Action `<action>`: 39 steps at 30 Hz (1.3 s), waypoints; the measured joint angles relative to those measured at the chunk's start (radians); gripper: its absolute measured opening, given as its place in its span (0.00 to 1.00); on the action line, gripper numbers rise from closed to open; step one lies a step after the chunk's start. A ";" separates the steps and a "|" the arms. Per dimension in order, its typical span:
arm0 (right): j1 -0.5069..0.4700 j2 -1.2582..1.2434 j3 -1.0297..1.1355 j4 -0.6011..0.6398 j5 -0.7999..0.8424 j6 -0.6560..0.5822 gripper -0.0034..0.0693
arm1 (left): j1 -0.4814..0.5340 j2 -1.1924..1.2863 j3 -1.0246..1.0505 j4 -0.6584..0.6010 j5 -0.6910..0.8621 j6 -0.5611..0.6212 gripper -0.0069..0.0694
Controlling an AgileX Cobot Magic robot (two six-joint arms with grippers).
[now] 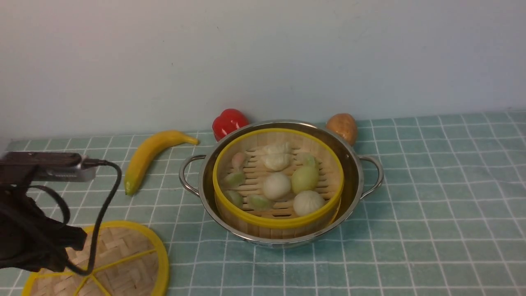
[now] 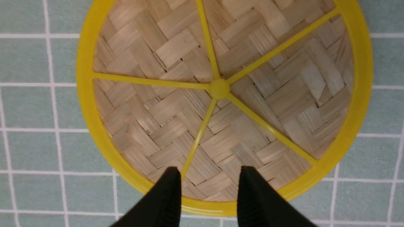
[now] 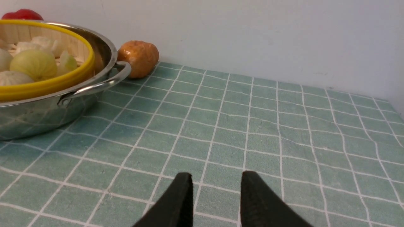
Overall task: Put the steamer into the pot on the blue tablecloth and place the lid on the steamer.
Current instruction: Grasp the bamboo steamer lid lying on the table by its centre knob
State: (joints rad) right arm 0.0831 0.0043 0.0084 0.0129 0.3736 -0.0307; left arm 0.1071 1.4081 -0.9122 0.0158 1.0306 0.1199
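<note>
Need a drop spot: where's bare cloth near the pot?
Free: the blue tablecloth right of the pot, and the near strip in front of it. Crowded: pepper and potato behind the pot, banana to its left, lid front-left.

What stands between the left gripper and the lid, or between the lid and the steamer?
Nothing visible. The left gripper is right above the rim of the lid, jaws open. From the lid to the steamer in the pot there is only bare cloth; the banana lies farther back, off that path.

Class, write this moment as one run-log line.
steamer: in pot | lid: on blue tablecloth | left hand: open over lid | right hand: open, empty
</note>
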 joint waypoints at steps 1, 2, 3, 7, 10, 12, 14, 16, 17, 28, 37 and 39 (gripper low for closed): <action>0.000 0.000 0.000 0.000 0.000 0.000 0.38 | 0.000 0.013 -0.003 -0.004 -0.004 0.004 0.41; 0.000 0.000 0.000 0.000 0.000 0.000 0.38 | 0.000 0.053 -0.013 -0.022 -0.019 0.024 0.41; 0.000 0.000 0.000 0.000 0.000 0.000 0.38 | 0.000 0.075 -0.019 -0.037 -0.029 0.043 0.41; 0.000 0.000 0.000 0.000 0.000 0.000 0.38 | 0.000 0.117 -0.028 -0.086 -0.080 0.125 0.41; 0.000 0.000 0.000 0.000 0.000 0.000 0.38 | 0.000 0.135 -0.030 -0.105 -0.104 0.175 0.41; 0.000 0.000 0.000 0.000 0.000 0.000 0.38 | 0.000 0.151 -0.030 -0.105 -0.115 0.178 0.41; 0.000 0.000 0.000 0.000 0.000 0.000 0.38 | 0.000 0.165 -0.030 -0.105 -0.125 0.178 0.41; 0.000 0.000 0.000 0.000 0.000 0.000 0.38 | 0.000 0.183 -0.030 -0.106 -0.125 0.175 0.41; 0.000 0.000 0.000 0.000 0.000 0.000 0.38 | 0.000 0.185 -0.030 -0.106 -0.125 0.171 0.41; 0.000 0.000 0.000 0.000 0.000 0.000 0.38 | 0.000 0.267 -0.031 -0.083 -0.127 0.029 0.41; 0.000 0.000 0.000 0.000 0.000 0.000 0.38 | 0.000 0.287 -0.032 -0.081 -0.126 -0.006 0.32; 0.000 0.000 0.000 0.000 0.000 0.000 0.38 | 0.000 0.299 -0.032 -0.081 -0.126 -0.013 0.28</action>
State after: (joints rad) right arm 0.0831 0.0043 0.0084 0.0133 0.3736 -0.0307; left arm 0.1071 1.7067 -0.9439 -0.0648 0.9050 0.1065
